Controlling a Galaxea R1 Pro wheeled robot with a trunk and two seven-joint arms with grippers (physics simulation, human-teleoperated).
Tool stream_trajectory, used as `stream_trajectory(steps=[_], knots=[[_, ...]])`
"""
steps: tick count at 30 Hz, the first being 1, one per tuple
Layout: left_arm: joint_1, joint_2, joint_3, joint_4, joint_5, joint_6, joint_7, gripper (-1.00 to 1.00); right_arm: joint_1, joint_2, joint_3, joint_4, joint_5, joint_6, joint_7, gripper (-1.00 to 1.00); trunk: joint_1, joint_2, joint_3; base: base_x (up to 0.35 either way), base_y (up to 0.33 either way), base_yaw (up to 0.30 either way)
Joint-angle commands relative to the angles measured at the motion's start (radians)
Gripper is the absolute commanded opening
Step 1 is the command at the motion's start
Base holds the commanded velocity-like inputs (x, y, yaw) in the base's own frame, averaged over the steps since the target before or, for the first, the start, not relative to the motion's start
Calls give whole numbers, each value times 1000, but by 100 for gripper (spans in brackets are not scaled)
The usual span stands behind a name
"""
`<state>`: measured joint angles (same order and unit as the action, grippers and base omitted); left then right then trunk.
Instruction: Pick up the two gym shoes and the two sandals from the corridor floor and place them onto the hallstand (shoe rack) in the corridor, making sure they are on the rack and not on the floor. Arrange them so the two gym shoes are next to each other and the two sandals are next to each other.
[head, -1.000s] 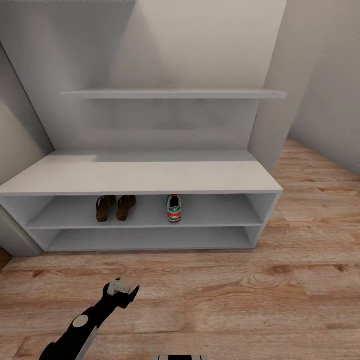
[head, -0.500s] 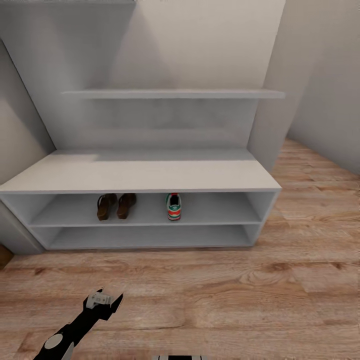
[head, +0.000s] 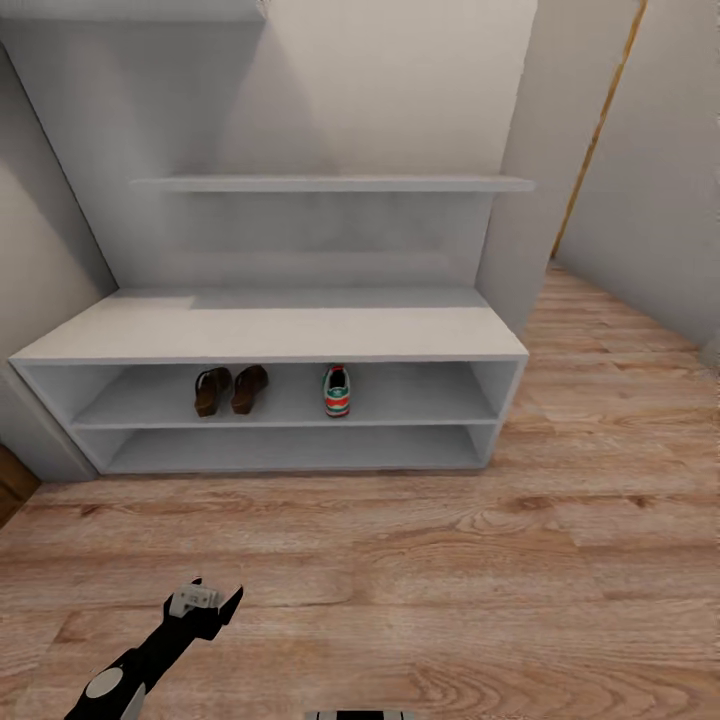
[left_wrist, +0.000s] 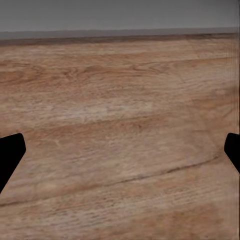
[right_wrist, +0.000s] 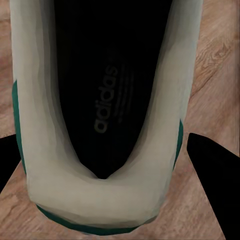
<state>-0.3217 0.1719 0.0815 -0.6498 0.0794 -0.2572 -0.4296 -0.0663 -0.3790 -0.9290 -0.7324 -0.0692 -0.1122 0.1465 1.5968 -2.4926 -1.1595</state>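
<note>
The hallstand (head: 270, 335) stands ahead against the wall. On its upper open shelf the two brown sandals (head: 230, 390) lie side by side. A little to their right, one gym shoe (head: 337, 391) points its red heel outward. My left gripper (head: 205, 600) hangs open and empty low over the corridor floor (head: 450, 560); its dark fingertips (left_wrist: 10, 155) show at the picture's edges in the left wrist view. The right wrist view looks into the other gym shoe (right_wrist: 100, 100), with my right gripper (right_wrist: 107, 175) shut on its heel end, one finger at each side.
A long upper shelf (head: 330, 184) sits on the hallstand's back panel. A wall corner juts out right of the rack, and the corridor runs on past it at the back right. A brown object's edge (head: 12, 485) shows at the far left.
The camera has backed away, so the hallstand looks smaller and sits further left. My left arm has drawn back toward the lower left. The shoes on the shelf have not moved.
</note>
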Motion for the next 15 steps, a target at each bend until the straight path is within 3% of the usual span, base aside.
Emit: stream_trajectory(steps=[1, 8, 15], knots=[[0, 0, 3, 1, 8, 2, -9, 100, -1, 0, -4, 1, -7, -3, 8, -100, -1, 0, -1, -257, -181, 0], [0, 0, 3, 1, 9, 3, -9, 100, -1, 1, -4, 1, -8, -3, 8, -100, -1, 0, 2, -234, -158, 72], [0, 1, 3, 1, 9, 5, -9, 100, -1, 4, -4, -2, -10, -3, 12, -100, -1, 0, 4, -43, -26, 59]])
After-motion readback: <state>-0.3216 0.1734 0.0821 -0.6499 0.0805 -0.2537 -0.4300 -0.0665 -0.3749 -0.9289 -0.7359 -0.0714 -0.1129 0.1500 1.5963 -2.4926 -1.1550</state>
